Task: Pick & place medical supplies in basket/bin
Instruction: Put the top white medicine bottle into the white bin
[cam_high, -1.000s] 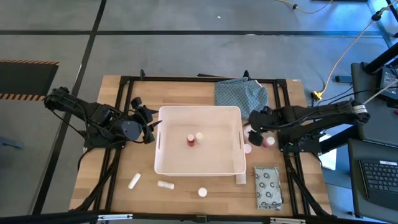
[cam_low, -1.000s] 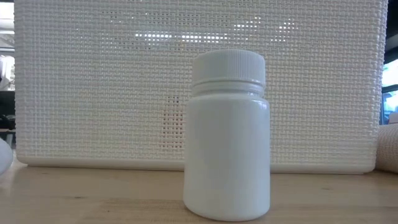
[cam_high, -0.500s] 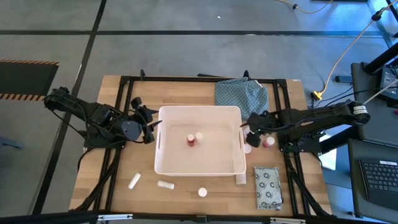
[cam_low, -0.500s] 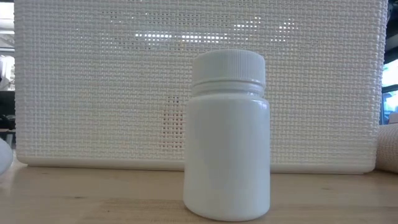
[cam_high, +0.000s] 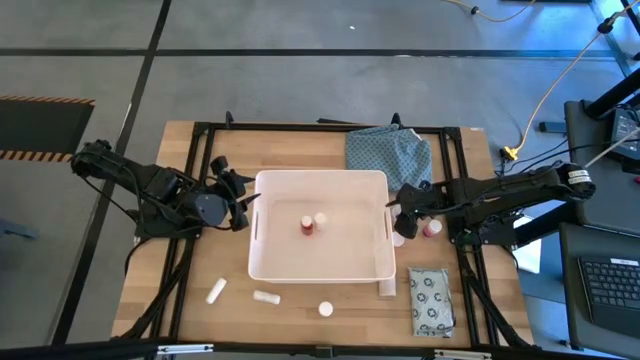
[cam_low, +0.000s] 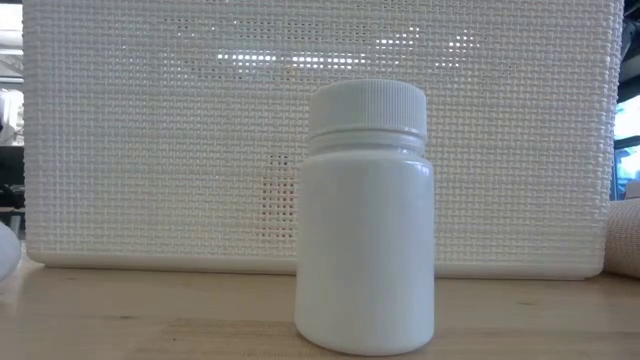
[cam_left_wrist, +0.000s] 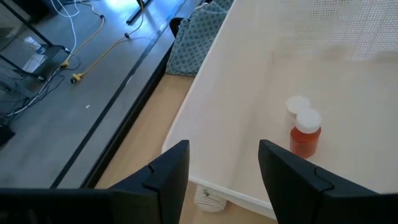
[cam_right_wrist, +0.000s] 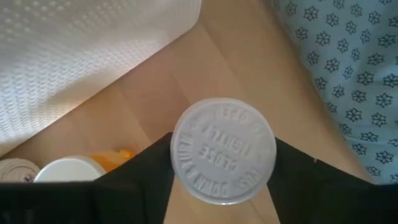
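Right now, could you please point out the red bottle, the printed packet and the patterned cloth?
red bottle (cam_left_wrist: 305, 140), left wrist view, on its body.
printed packet (cam_high: 431, 300), high view, on its middle.
patterned cloth (cam_high: 388, 152), high view, on its middle.

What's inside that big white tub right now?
Inside the tub stand two small bottles near the middle: a red bottle with a white cap and a white bottle just beside it. The rest of its floor looks bare; nothing hides it from above.

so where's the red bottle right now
In the high view the red bottle stands inside the white tub, near its middle, right beside a small white bottle.
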